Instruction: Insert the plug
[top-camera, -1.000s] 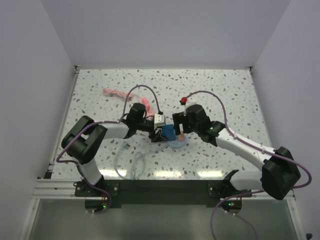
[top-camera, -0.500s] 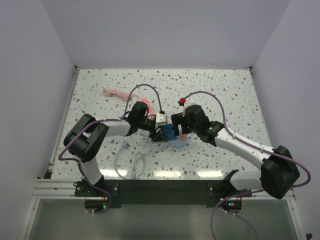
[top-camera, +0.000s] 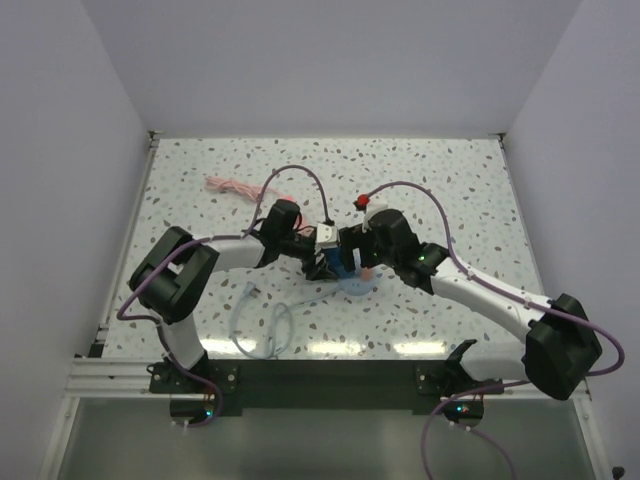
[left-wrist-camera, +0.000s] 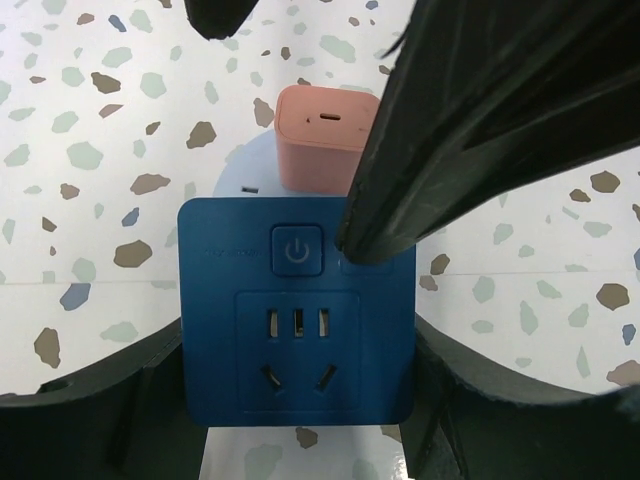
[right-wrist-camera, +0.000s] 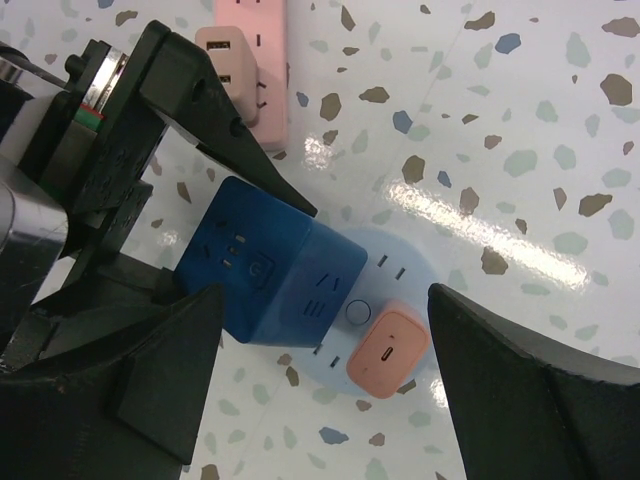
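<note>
A blue cube socket adapter sits over the left part of a round light-blue power strip. An orange charger is plugged into that strip beside it. My left gripper is shut on the blue cube, one finger on each side. My right gripper is open and hovers over the cube and the charger, its fingers wide apart. One right finger touches the cube's top edge. I cannot tell whether the cube's prongs are seated.
A pink power strip lies just beyond the cube, partly under the left arm, with its pink cable at the back left. A clear cable loops at the front left.
The left gripper has carried the blue cube a little right and away from me. The right gripper has stayed nearly still over the cube and charger.
</note>
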